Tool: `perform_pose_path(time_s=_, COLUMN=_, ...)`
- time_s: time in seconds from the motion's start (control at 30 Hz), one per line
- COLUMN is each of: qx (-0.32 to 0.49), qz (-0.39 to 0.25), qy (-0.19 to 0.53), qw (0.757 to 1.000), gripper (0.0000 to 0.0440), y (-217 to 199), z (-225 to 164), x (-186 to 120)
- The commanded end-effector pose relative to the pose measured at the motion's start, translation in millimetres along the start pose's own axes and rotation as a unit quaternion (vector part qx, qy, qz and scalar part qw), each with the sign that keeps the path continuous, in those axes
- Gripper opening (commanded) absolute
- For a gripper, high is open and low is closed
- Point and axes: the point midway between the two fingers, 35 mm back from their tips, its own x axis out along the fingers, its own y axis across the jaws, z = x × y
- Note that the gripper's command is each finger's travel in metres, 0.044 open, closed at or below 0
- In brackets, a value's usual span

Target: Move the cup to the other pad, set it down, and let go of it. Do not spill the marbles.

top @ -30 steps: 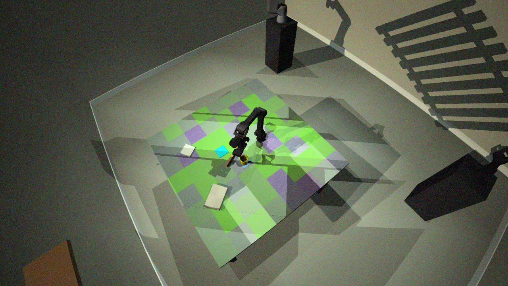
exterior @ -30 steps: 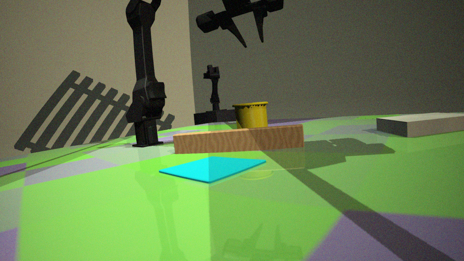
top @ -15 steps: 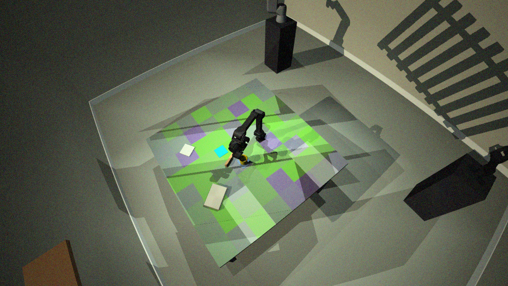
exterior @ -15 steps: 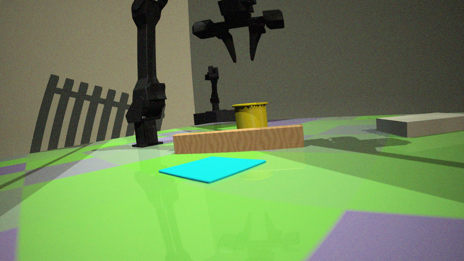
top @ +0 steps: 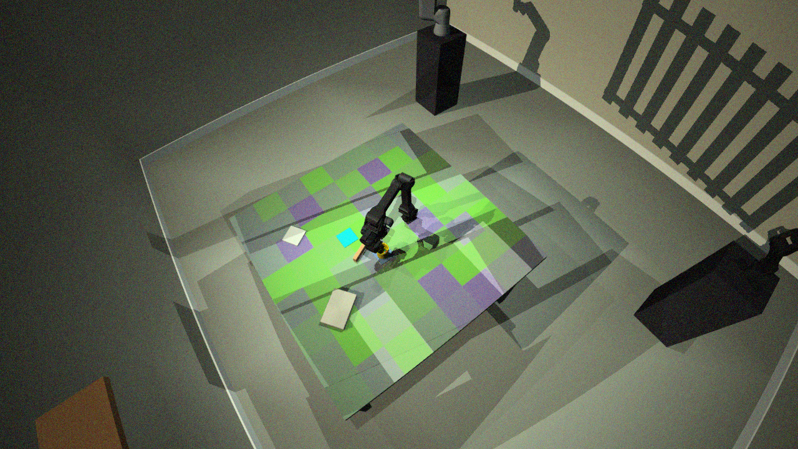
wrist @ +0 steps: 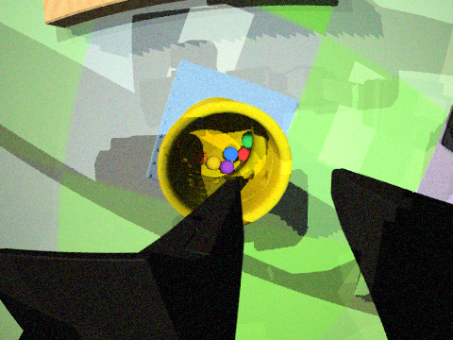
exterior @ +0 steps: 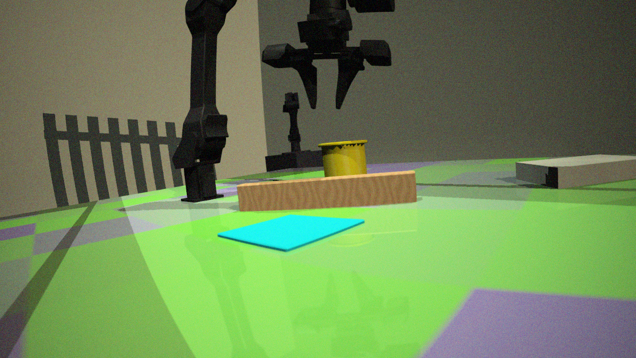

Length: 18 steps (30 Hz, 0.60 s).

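The yellow cup [top: 381, 255] [exterior: 344, 161] [wrist: 283, 162] stands upright, on the light-blue pad [wrist: 189, 85] as the wrist view shows. Several coloured marbles [wrist: 230, 153] lie inside it. My gripper [exterior: 326, 107] [wrist: 286, 187] is partly open and empty, pointing down above the cup with a gap to its rim. In the wrist view the left fingertip overlaps the cup's near edge and the right one is outside the rim to the right. The cyan pad [top: 346, 237] [exterior: 291, 232] lies bare. The cup's lower part is hidden in the exterior view.
A wooden bar [top: 358, 253] [exterior: 326, 193] [wrist: 85, 9] lies between the cup and the cyan pad. A pale block [top: 338, 308] [exterior: 587, 170] lies on the table farther off. A white tile [top: 293, 235] lies beyond the cyan pad.
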Motion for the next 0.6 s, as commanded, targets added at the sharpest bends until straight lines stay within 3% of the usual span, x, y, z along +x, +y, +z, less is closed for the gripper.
perform_pose_path(time_s=0.0, qx=0.007, qz=-0.013, qy=-0.005, qw=1.0, gripper=0.0164, y=-1, z=0, x=10)
perform_pose_path(time_s=0.57, qx=0.004, qz=-0.051, qy=-0.014, qw=0.999, gripper=0.0181, y=-5, z=-2, x=54)
